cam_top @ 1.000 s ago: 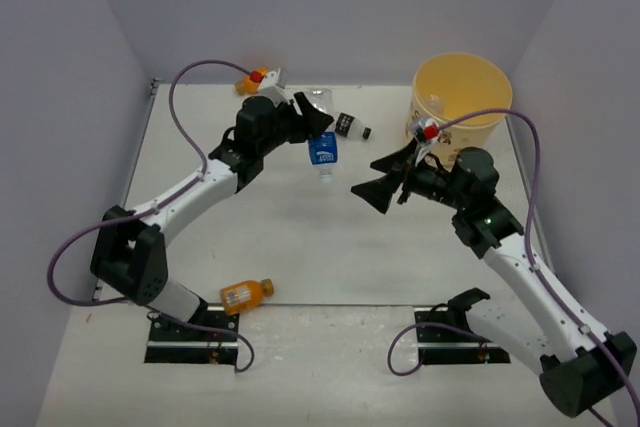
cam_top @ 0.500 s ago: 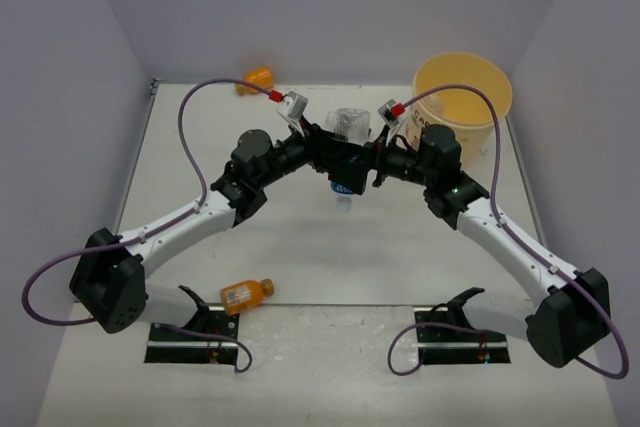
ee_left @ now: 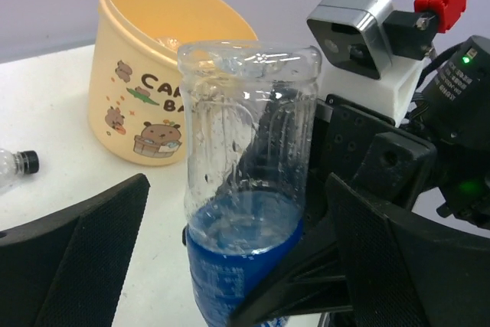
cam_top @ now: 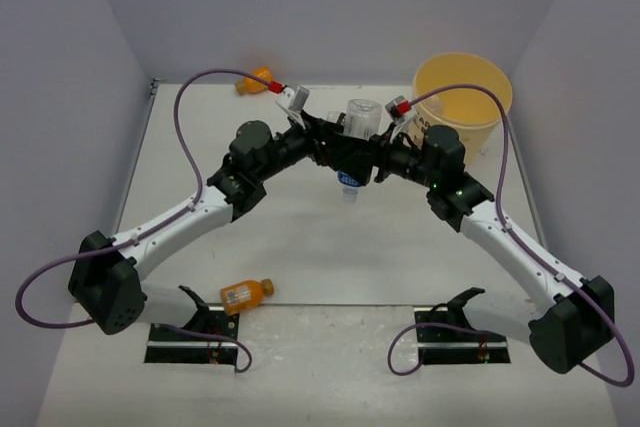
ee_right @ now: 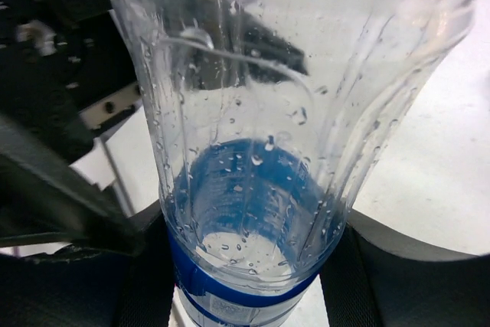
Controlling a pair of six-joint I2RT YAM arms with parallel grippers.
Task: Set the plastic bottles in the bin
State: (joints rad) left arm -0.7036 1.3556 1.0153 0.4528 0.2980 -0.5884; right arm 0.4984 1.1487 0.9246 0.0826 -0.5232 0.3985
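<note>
Blue-label bottle (cam_top: pixel 358 122) held above table (cam_top: pixel 300 247)
My right hand (ee_right: pixel 245 281) gripped it; my left hand (ee_left: pixel 237 212) gaped wide around it.

Overhead plus wrist close-ups sharing bottle (ee_left: pixel 245 151)

Dark letters "CA" over "BA" on the bin (ee_left: pixel 115 74); blue label (ee_left: pixel 226 281) on the bottle (ee_left: pixel 245 135) unreadable.

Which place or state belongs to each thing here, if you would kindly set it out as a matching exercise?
Things:
1. blue-label bottle
2. bin
3. left gripper
4. black-capped bottle

Places or states:
a. open
b. lying on the table
c. standing at the table's back right corner
d. clamped by the right gripper

Pairs: 1-d, 2-c, 3-a, 4-b
</note>
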